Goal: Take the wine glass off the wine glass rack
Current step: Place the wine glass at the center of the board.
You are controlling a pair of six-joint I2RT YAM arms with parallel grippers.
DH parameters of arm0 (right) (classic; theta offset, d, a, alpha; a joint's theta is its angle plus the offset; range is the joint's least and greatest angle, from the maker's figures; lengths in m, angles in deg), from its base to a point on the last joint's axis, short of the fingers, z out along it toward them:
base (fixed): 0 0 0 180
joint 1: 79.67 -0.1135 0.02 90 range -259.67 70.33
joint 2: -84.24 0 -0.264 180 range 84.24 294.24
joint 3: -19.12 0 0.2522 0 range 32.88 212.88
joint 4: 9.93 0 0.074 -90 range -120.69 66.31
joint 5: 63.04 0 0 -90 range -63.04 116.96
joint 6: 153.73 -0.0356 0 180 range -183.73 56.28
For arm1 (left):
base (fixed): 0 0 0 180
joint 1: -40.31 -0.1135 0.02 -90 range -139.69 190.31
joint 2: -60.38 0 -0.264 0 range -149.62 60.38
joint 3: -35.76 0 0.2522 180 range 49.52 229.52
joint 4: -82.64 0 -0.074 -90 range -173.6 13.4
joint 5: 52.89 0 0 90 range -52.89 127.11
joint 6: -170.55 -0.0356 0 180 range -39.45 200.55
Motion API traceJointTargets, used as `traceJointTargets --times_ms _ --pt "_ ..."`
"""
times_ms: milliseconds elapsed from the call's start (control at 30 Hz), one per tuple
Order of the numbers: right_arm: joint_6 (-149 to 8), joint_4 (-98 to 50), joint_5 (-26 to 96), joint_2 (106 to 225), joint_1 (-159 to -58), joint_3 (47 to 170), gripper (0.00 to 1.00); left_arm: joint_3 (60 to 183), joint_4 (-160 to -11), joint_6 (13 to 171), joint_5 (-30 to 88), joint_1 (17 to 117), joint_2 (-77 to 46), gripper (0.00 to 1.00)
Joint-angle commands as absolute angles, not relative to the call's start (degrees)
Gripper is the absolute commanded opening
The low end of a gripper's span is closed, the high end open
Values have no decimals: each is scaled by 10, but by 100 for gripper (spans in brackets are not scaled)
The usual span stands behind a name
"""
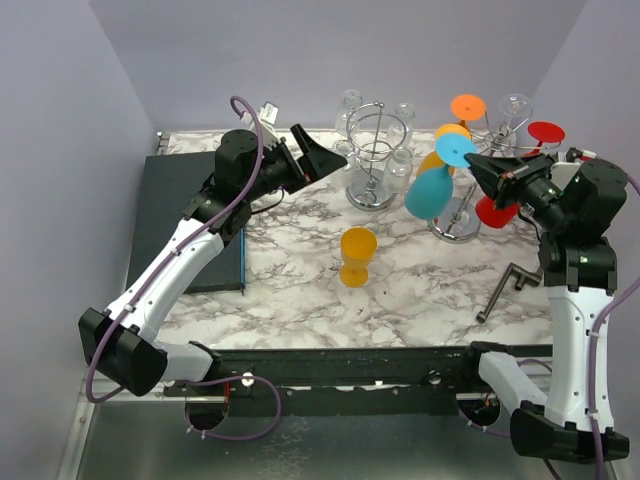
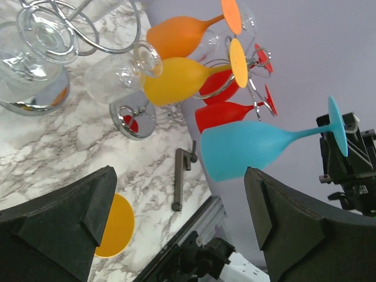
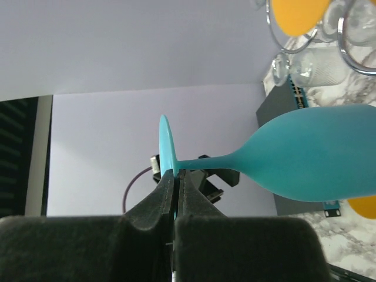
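Right jaws pinch the upside-down blue wine glass (image 3: pixel 311 153) by its foot.

yellow cup (image 1: pixel 358 256): standing on marble table (image 1: pixel 290 285), nearer than and between left fingers (image 1: pixel 320 155) and right fingers (image 1: pixel 487 170). dark metal crank (image 1: pixel 500 288): lying flat, nearer than right fingers. dark slab (image 1: pixel 180 210): left of left fingers.

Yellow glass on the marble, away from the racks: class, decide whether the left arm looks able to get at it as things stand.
Probably yes. The left gripper is open and empty, the yellow glass sits alone on the bare table, nearer the arm bases, and nothing lies between them.
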State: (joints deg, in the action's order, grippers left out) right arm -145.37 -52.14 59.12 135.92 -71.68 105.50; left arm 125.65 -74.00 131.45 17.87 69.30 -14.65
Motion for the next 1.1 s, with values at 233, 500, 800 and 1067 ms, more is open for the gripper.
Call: traceJointTargets --times_ms 233,500,800,1067 --pt "-1548 -360 610 1444 -784 1131 1 1164 -985 1469 38 646 -131 99" --pt "-1581 -243 546 1548 -952 1153 0 1117 -1121 1575 12 616 -128 99" --pt "-1592 -201 532 1592 -977 1185 1 1098 -1138 1604 4 572 -100 99" --pt "-1596 -190 524 1615 -1003 1208 1 1075 -1179 1637 -3 563 -112 99"
